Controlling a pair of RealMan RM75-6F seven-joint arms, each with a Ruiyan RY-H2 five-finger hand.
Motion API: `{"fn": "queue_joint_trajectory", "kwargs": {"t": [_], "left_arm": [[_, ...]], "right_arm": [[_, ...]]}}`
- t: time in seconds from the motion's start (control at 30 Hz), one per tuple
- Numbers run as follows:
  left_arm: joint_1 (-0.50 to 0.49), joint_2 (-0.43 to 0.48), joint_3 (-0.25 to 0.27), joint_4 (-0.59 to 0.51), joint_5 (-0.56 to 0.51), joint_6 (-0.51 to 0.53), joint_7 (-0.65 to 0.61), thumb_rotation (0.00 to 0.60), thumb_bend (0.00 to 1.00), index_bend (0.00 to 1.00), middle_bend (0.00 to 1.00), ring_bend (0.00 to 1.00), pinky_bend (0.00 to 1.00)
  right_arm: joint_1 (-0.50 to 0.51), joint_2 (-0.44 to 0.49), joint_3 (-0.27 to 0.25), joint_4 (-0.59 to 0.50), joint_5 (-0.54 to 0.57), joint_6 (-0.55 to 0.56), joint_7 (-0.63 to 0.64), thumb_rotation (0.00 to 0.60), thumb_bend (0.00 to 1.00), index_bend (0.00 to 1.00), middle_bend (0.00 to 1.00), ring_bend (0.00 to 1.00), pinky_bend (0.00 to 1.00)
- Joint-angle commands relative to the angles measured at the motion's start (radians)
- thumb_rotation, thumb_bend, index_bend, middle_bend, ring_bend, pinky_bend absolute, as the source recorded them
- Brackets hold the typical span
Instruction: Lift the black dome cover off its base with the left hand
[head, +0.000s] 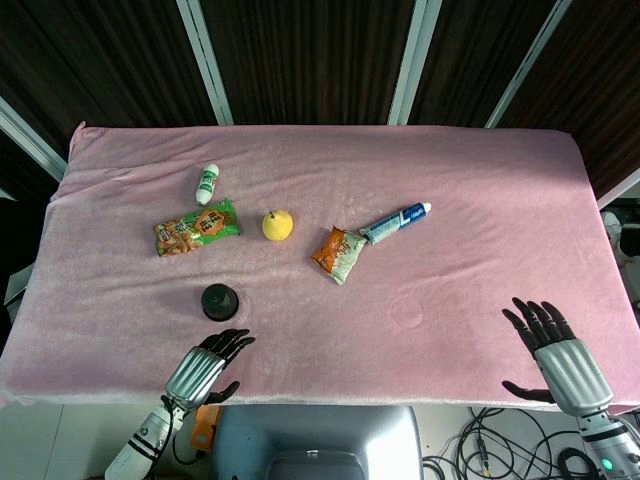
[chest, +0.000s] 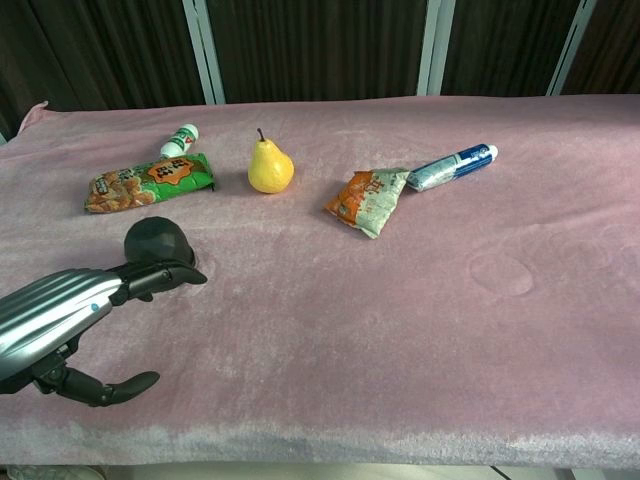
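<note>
My left robot hand (head: 208, 362) hovers at the near edge of the pink surface (head: 470, 250), fingers spread and holding nothing, with its fingertips (chest: 170, 274) reaching toward two o'clock. The black dome cover (head: 219, 300) sits just beyond them, near but apart as far as I can judge; in the chest view the fingers overlap its lower edge, so I cannot rule out a light touch. I read this as the approach: the hand is lined up behind the dome so the fingers can close around it from the near side.

The dome stands upright on its base, rounded top up, so its axis is vertical and it has no long side to favour; any grasp direction should serve. The base itself is hard to tell apart from the cover.

Beyond the dome, at about eleven o'clock, lies a green snack packet (head: 197, 227), with a yellow pear (head: 277, 224) at one o'clock, both well clear of my reach path.

My right robot hand (head: 553, 345) rests open at the far right, fingers apart, out of the way
</note>
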Motion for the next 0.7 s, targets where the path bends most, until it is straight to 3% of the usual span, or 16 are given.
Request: {"fn": "queue_joint_trajectory", "kwargs": {"t": [0.03,0.7], "left_arm": [[0.000,0.002,0.002,-0.002,0.000,0.003,0.001,0.600,0.31,0.16,0.11,0.12,0.27],[-0.004,0.006,0.014,-0.010,-0.018,0.007,0.009,0.600,0.31,0.16,0.11,0.12,0.27]], "right_arm": [[0.001,0.001,0.000,-0.001,0.000,-0.002,-0.001,0.600,0.00,0.00,0.00,0.05,0.17],[0.011,0.006,0.001,-0.004,0.003,-0.020,0.006,0.600,0.00,0.00,0.00,0.05,0.17]]}}
